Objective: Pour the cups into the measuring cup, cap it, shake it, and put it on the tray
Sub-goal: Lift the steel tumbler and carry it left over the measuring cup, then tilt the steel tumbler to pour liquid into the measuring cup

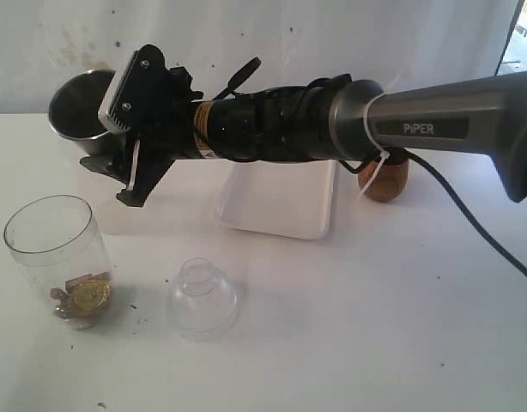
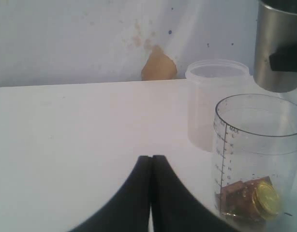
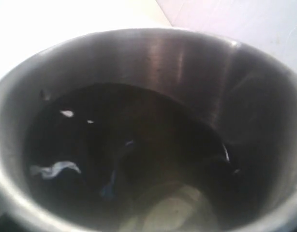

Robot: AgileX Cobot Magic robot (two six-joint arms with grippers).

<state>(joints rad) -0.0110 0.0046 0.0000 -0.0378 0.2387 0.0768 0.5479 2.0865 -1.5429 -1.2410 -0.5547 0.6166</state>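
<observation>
White tabletop (image 1: pixel 375 335) was seen bare at front right. The right arm (image 1: pixel 435 124) was stretched leftward over the tray (image 1: pixel 281 219), the right gripper (image 1: pixel 107 133) clamped on the steel tumbler (image 1: pixel 79 103), held raised above and behind the measuring cup (image 1: pixel 53 249) at front left. The jaws of the left gripper (image 2: pixel 151 162) were pressed together.

tumbler (image 1: pixel 75 107) 1; wooden cup (image 1: pixel 390 178) 1; measuring cup (image 1: pixel 53 249) 1; frosted cup (image 2: pixel 206 96) 1; lid (image 1: pixel 203 296) 1; tray (image 1: pixel 276 210) 1

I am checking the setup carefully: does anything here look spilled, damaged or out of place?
No clear spill. Two small oddities: dark specks on the table beside the measuring cup, and a brown patch on the wall.
</observation>
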